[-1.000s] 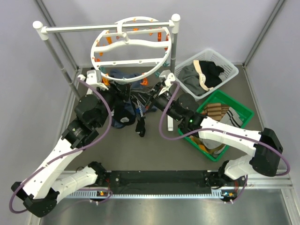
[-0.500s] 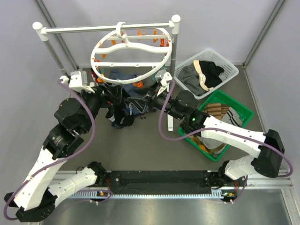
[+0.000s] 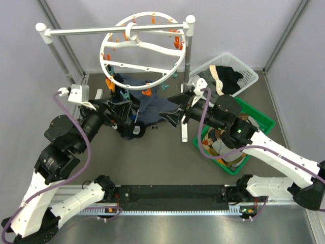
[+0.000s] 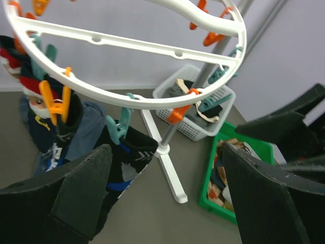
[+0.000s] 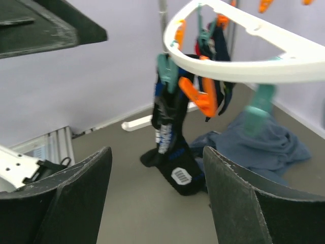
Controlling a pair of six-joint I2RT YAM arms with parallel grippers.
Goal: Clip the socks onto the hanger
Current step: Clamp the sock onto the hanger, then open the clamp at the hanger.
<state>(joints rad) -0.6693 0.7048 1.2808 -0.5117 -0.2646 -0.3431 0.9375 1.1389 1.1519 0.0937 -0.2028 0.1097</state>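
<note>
Hanger (image 3: 143,66) hangs by its hook from the top bar of the white rack (image 3: 76,31), with the ring tilted. My left wrist camera looks forward and slightly down past it; the right wrist camera sees its rim edge-on (image 5: 264,66). Socks (image 3: 133,128) are clipped along the low left part of the ring. On the left wrist view one dark sock (image 4: 65,124) hangs from an orange clip (image 4: 53,101). A second (image 4: 129,152) hangs from a teal clip (image 4: 118,127) beside it, and a red-and-white one (image 4: 28,96) is farther left. The right wrist view shows a dark sock with a white label (image 5: 170,132) under a teal clip (image 5: 166,71), its toe down near the floor. Left claw (image 3: 119,114) sits below the ring's left side, close to the hanging socks. Its jaws are spread wide and I see nothing between them. Right claw (image 3: 175,108) is below the ring's right side, pointing left toward the socks, also spread well apart and holding nothing. A blue garment (image 3: 150,107) lies on the floor between the two claws. To the right stand a white basket (image 3: 245,66) and a green crate (image 3: 256,112), both with clothes inside.
</note>
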